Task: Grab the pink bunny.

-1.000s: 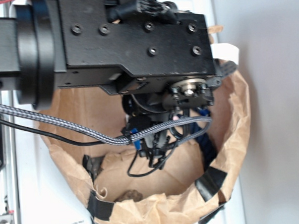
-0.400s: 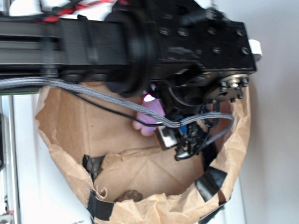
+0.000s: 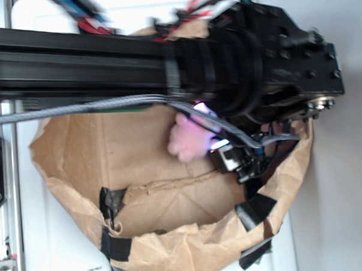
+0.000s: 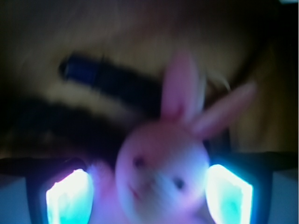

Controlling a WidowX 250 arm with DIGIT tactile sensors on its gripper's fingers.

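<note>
Wrist: one pink bunny (image 4: 161, 170) between two glowing fingers (image 4: 70, 198).

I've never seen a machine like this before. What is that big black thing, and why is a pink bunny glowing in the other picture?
The big black thing is a robot arm, seen from above by one camera. It reaches over a brown paper bag patched with black tape. The other picture comes from a little camera on the arm's wrist, looking along its gripper, which works like a hand. The two glowing blue-white fingers sit on either side of the pink bunny, which appears to be held between them. The picture is blurry. The bunny also shows in the overhead view. A dark rope lies behind it.
</note>
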